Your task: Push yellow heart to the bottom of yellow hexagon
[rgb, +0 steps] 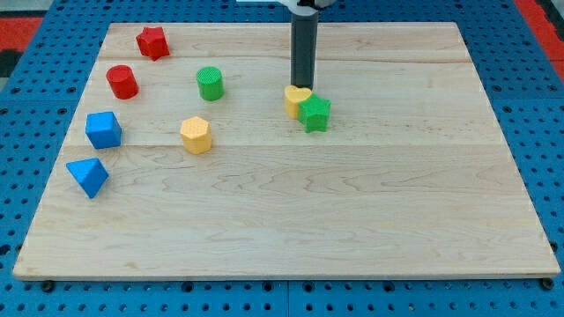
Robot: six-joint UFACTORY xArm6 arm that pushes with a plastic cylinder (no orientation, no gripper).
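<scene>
The yellow heart (294, 99) lies on the wooden board (282, 220) a little above centre, touching the green star (315, 113) on its right. The yellow hexagon (196, 135) sits well to the view's left of the heart and slightly lower. My tip (302, 85) stands at the top edge of the yellow heart, touching or almost touching it. The dark rod rises straight to the view's top.
A green cylinder (210, 83) stands above the hexagon. A red star (152, 41) and a red cylinder (122, 81) are at the upper left. A blue cube (103, 129) and a blue triangle (87, 176) lie near the left edge.
</scene>
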